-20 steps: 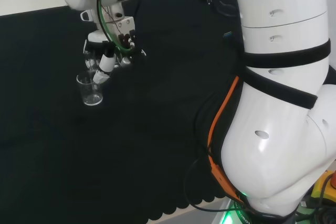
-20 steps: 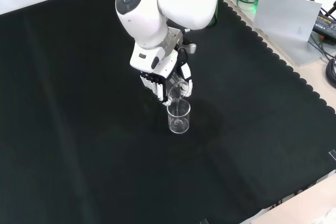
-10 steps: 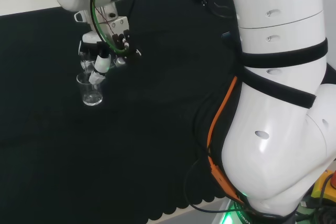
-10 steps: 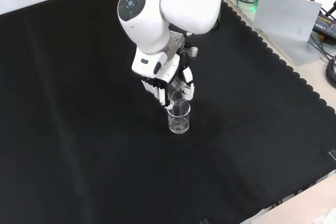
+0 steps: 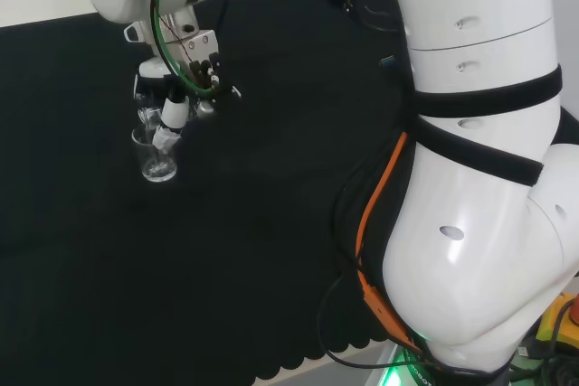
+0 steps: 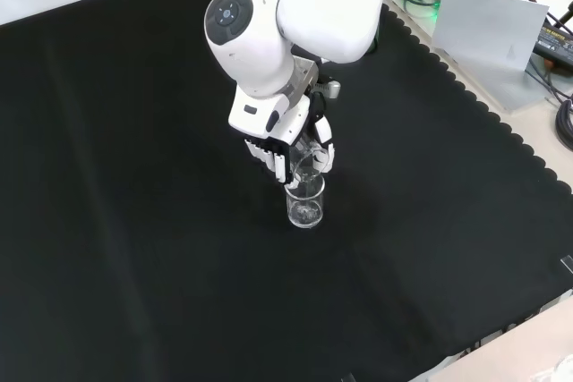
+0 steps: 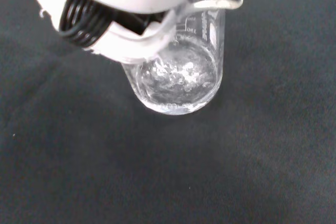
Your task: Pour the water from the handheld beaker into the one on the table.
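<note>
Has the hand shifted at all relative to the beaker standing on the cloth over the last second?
Yes. In the head view the hand has moved left, now above the standing beaker.

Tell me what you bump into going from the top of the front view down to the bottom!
Robot arm → hand with the held beaker → beaker on the cloth → bare black cloth.

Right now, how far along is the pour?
Done: the hand, curled round the held beaker, has it tipped directly over the table beaker. In hand: the pour; the wrist view shows disturbed water in the table beaker's bottom. Left: finishing the pour; how much water stays in the held beaker cannot be seen.
</note>
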Available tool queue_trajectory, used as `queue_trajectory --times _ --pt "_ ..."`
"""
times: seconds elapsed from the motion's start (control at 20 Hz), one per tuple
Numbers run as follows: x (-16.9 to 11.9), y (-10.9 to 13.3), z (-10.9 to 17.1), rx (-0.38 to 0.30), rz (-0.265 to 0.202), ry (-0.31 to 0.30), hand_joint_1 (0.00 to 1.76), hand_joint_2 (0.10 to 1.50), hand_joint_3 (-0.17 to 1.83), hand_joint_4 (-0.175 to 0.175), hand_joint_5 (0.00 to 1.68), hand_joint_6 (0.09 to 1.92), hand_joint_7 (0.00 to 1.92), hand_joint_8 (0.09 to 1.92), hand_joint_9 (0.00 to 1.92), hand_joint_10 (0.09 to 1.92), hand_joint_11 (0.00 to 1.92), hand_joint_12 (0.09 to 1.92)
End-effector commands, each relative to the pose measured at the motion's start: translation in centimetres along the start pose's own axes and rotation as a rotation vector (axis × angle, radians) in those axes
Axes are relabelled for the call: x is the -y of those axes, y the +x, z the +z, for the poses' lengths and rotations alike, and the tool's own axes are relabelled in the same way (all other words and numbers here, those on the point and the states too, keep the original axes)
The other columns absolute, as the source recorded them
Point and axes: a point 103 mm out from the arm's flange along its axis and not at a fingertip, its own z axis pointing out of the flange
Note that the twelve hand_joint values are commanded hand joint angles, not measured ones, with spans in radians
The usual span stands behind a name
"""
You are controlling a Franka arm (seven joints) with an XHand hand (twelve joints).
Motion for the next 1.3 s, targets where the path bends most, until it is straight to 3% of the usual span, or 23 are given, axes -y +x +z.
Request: queue_trajectory --times 0.05,0.3,0.5,0.7,0.8,1.0,1.3 --pt "0.1 -0.2 0.0 -0.006 -0.001 0.007 1.12 0.63 0.77 0.165 1.20 0.86 1.71 0.50 1.73 0.37 1.44 0.77" --pt "1.4 -2.3 0.0 -0.022 0.001 0.014 1.12 0.63 0.78 0.165 1.20 0.86 1.71 0.50 1.73 0.37 1.44 0.77" --pt "1.5 -2.3 -0.1 -0.008 -0.004 0.027 1.12 0.63 0.78 0.164 1.20 0.86 1.71 0.50 1.73 0.38 1.44 0.77" --pt "1.3 -1.7 -0.2 0.004 -0.009 0.032 1.12 0.63 0.78 0.163 1.20 0.86 1.71 0.50 1.72 0.38 1.44 0.77" --pt "0.0 0.2 -0.4 0.029 -0.002 0.048 1.12 0.63 0.78 0.163 1.20 0.87 1.71 0.50 1.72 0.38 1.44 0.77" --pt "-0.2 0.5 -0.5 0.023 -0.002 0.050 1.12 0.63 0.78 0.163 1.20 0.87 1.71 0.50 1.72 0.38 1.44 0.77" --pt "1.1 -1.8 -0.2 0.028 0.001 0.058 1.12 0.63 0.78 0.162 1.20 0.87 1.71 0.50 1.72 0.38 1.44 0.77"
